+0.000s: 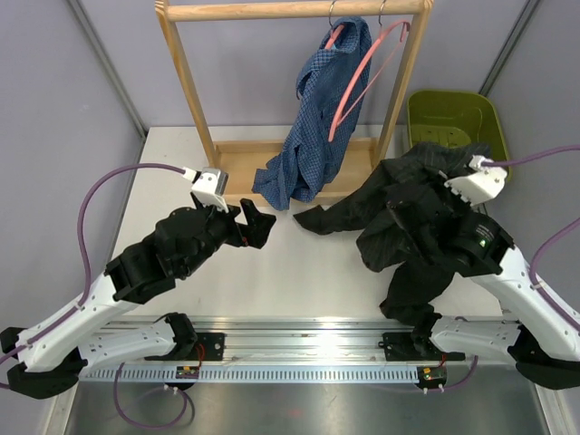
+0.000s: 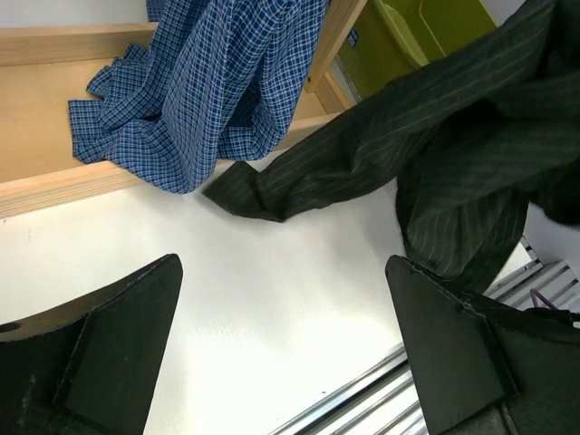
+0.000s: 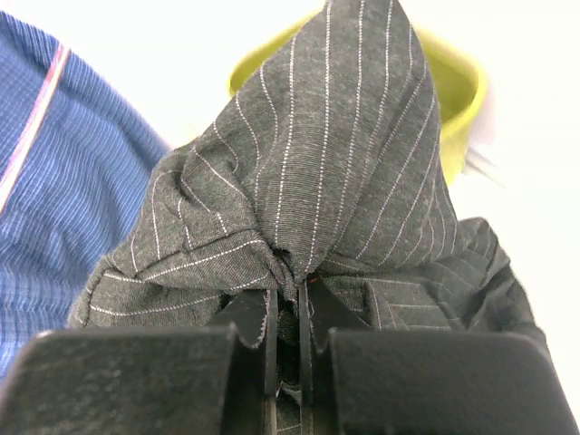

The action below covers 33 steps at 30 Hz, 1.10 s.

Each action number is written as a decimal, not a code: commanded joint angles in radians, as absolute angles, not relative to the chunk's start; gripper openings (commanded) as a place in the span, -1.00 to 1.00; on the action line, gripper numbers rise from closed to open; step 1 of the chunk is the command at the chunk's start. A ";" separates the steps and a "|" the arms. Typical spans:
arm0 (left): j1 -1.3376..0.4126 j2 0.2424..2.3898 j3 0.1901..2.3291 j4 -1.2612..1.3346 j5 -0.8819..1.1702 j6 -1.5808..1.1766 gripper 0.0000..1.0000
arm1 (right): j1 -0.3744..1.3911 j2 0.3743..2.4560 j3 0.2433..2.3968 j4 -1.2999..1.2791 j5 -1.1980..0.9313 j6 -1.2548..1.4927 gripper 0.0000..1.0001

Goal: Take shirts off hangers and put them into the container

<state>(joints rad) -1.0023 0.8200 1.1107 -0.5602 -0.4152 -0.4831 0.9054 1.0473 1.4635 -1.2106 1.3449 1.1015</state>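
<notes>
At the left of the table, the left gripper hovers with its jaws wide apart and nothing between them; its wrist view shows only bare white surface between the fingers, and the top view too shows no cloth in them; just beyond it stands the wooden rack, its base on the far half of the table; two pink hangers hook over the top bar, one at the collar of the blue shirt, the other bare and tilted just right of it; the blue shirt's hem lies heaped on the rack's base, and the left wrist view shows a sleeve of the black shirt lying flat on the table just beside that hem, though whether they touch I cannot tell; a small blue mark on the rack's right post is too small to read; open table lies between the left gripper and the black sleeve, bounded near by the metal rail; to the right, the black shirt is lifted in a bunch and drapes over the right arm, hiding the fingers from above; only the right wrist view shows the right gripper pinched together on a fold of striped cloth; at the far right, past the table's corner, sits the green container, its rim behind the raised cloth
</notes>
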 commanded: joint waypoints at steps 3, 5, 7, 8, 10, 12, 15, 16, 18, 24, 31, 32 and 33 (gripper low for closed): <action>-1.000 0.801 1.155 -0.532 -0.387 -0.483 0.98 | 0.653 1.012 1.459 -0.396 1.362 0.323 -1.00; -1.000 0.796 1.152 -0.534 -0.380 -0.483 0.98 | 0.595 1.008 1.401 -0.045 1.267 0.071 -1.00; -1.002 0.796 1.155 -0.538 -0.380 -0.483 0.98 | 0.588 1.052 1.422 0.078 1.230 -0.077 -1.00; -1.002 0.796 1.154 -0.538 -0.380 -0.483 0.98 | 0.565 1.122 1.461 0.060 1.218 -0.087 -1.00; -1.000 0.790 1.147 -0.540 -0.380 -0.485 0.98 | 0.529 1.190 1.606 0.006 1.125 -0.072 -1.00; -1.002 0.785 1.144 -0.538 -0.379 -0.483 0.98 | 0.477 1.285 1.720 -0.058 1.024 -0.080 -1.00; -1.002 0.781 1.141 -0.538 -0.380 -0.482 0.98 | 0.420 1.405 1.875 -0.113 0.906 -0.097 -1.00; -1.002 0.778 1.141 -0.538 -0.382 -0.480 0.98 | 0.378 1.434 1.914 -0.130 0.878 -0.095 -1.00; -1.000 0.775 1.138 -0.541 -0.383 -0.476 0.98 | 0.339 1.517 2.033 -0.182 0.823 -0.091 -1.00; -1.000 0.779 1.146 -0.545 -0.393 -0.459 0.98 | 0.187 1.701 2.280 -0.199 0.703 -0.113 -1.00; -1.002 0.796 1.169 -0.564 -0.394 -0.462 0.98 | 0.071 1.942 2.568 -0.027 0.532 -0.228 -1.00; -1.002 0.799 1.172 -0.571 -0.397 -0.468 0.98 | 0.063 1.988 2.597 0.057 0.511 -0.238 -1.00; -1.002 0.799 1.178 -0.583 -0.399 -0.469 0.98 | 0.042 2.006 2.653 0.095 0.476 -0.244 -1.00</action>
